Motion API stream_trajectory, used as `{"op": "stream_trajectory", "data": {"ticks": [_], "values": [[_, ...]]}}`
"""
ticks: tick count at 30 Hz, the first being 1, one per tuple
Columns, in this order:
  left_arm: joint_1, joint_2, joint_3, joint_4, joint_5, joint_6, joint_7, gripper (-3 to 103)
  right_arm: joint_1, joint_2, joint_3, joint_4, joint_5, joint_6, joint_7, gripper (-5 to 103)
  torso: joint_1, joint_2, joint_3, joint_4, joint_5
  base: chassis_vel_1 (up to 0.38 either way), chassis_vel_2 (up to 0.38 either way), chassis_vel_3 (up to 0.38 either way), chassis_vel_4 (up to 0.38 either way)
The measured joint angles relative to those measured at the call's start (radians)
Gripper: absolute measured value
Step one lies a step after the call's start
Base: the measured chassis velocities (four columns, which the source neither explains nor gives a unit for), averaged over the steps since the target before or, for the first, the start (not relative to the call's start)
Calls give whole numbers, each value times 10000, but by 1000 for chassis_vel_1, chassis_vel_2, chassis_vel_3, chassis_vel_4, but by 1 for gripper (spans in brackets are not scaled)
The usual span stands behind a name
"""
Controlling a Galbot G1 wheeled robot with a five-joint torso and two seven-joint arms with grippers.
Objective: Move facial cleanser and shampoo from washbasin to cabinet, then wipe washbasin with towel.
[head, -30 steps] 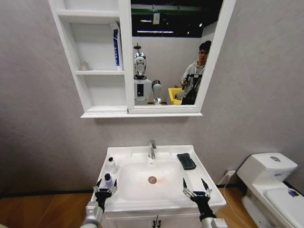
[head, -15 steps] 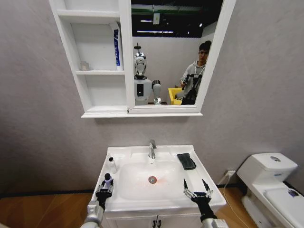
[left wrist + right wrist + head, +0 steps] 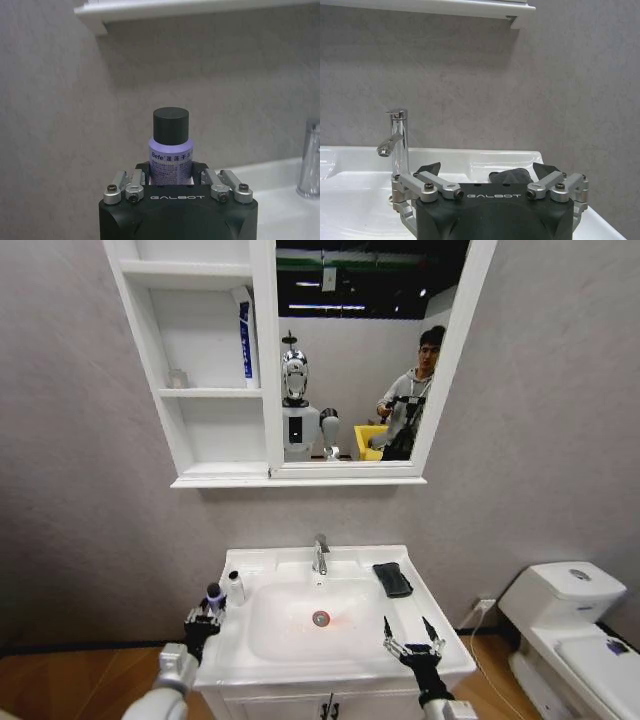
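The bottle [image 3: 171, 150], purple with a black cap, is pinched upright between the fingers of the left gripper [image 3: 203, 620], held at about 9 o'clock off the washbasin [image 3: 400, 635]. The right gripper [image 3: 409, 643] hovers at 5 o'clock over the front rim, fingers spread and holding nothing. Farther back a small white bottle [image 3: 234, 588] stands at 10 o'clock, the towel [image 3: 392, 579] lies at 2 o'clock beside the tap [image 3: 320, 554]. Above hangs the cabinet [image 3: 205, 430], a blue-and-white tube [image 3: 244, 342] on its shelf.

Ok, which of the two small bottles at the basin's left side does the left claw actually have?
The purple-labelled black-capped bottle, clamped in the left claw. The white bottle stands free on the washbasin rim beside it.
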Motion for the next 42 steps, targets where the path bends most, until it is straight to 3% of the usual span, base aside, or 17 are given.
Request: {"op": "stream_trajectory", "data": {"ticks": [1, 4, 5, 7, 9, 11, 14, 16, 18, 20, 26, 29, 37, 42], "values": [[0, 0, 0, 0, 0, 0, 0, 42, 0, 0, 0, 0, 0, 0, 0, 100, 0, 0, 0, 0, 0, 0, 0, 0, 0], [-1008, 1773, -215, -989, -2013, 1103, -1039, 42, -84, 14, -3, 64, -43, 7, -4, 100, 0, 0, 0, 0, 0, 0, 0, 0, 0], [-1008, 1773, -215, -989, -2013, 1103, -1039, 42, -84, 14, -3, 64, -43, 7, -4, 100, 0, 0, 0, 0, 0, 0, 0, 0, 0], [-1838, 3303, -410, -1414, -3712, 1857, -1745, 42, -130, 14, 17, 93, -53, 24, -5, 100, 0, 0, 0, -2, 2, 0, 0, 0, 0], [-1944, 3508, -445, -1466, -3979, 1982, -1852, 42, -134, 15, 23, 93, -54, 27, -4, 100, 1, 0, 0, -2, 2, 0, 0, 0, 0], [-2754, 4948, -613, -1674, -5799, 2943, -2446, 42, -144, 11, 35, 56, -60, 53, -5, 100, 0, 0, 1, 1, 1, 0, 0, 0, 0], [-3093, 5516, -633, -1667, -6510, 3282, -2594, 42, -143, 9, 35, 6, -61, 70, -5, 100, 0, 0, 0, 0, 3, 0, 0, 0, 0], [-3944, 6579, -553, -1387, -7804, 3724, -2691, 42, -97, 21, -1, -111, -64, 123, -14, 100, 0, 0, 0, 0, 3, 0, 0, 0, 0], [-4307, 6885, -491, -1214, -8228, 3850, -2732, 42, -57, 22, -18, -161, -64, 134, -15, 100, 0, 0, 1, 0, 2, 0, 0, 0, 0], [-5267, 7510, -380, -863, -9415, 4182, -2997, 42, 146, -16, -134, -342, -58, 138, -30, 100, 0, 0, 1, 1, 2, 0, 0, 0, 0], [-6484, 7981, 15, -491, -10836, 4608, -3427, 42, 378, -101, -275, -567, -40, 120, -40, 100, 0, 0, 0, 0, 1, 0, 0, 0, 0], [-7095, 8242, 89, -366, -12271, 4784, -3655, 42, 622, -149, -485, -801, -40, 81, -44, 100, 0, 0, 0, 4, 2, 0, 0, 0, 0], [-8161, 8146, 729, 166, -12533, 4830, -3340, 42, 710, -139, -749, -988, -181, 54, -49, 100, -1, 1, 0, 0, 2, 0, 0, 0, 0], [-8598, 7703, 1513, 319, -11492, 4791, -2595, 42, 789, -101, -802, -1035, -288, 3, -47, 100, -1, 1, 0, 1, 2, 0, 0, 0, 0]]}}
